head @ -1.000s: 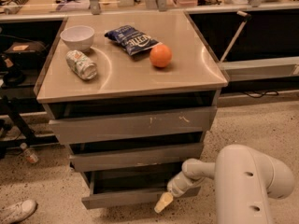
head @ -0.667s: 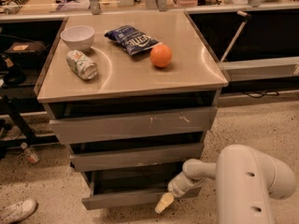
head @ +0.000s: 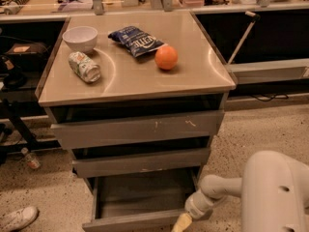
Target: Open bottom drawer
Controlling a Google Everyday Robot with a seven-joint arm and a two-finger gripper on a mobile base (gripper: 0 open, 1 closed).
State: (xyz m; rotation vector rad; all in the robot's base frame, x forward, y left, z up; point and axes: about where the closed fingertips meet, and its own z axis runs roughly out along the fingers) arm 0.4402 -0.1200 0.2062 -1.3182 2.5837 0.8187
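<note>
The bottom drawer (head: 140, 197), lowest and shortest-fronted of the three in the grey metal cabinet (head: 193, 79), was seen drawn well out at the cabinet's foot, its shallow grey tray laid bare. The task was therefore judged largely done.

The robot's pale, yellow-tipped gripper (head: 182, 223) was placed at the right end of the drawer's plain front, low by the cabinet's right front corner. Whether it was clamped on that front or merely set against it could not be told. As no handle was provided, the front's edge was judged the only purchase, which would explain this placing. The smooth, rounded white arm (head: 275, 192) was reached in from the cabinet's right.

Above the open drawer, the wider middle front (head: 142, 162) and the tall top front (head: 140, 128), marked with white scratches, were left nearly shut.

On the cabinet's dull brushed top were set a white round bowl (head: 80, 37), a pale cylindrical can (head: 84, 66) lying on its side, a crinkled blue snack bag (head: 136, 40) and a round orange fruit (head: 166, 57).
</note>
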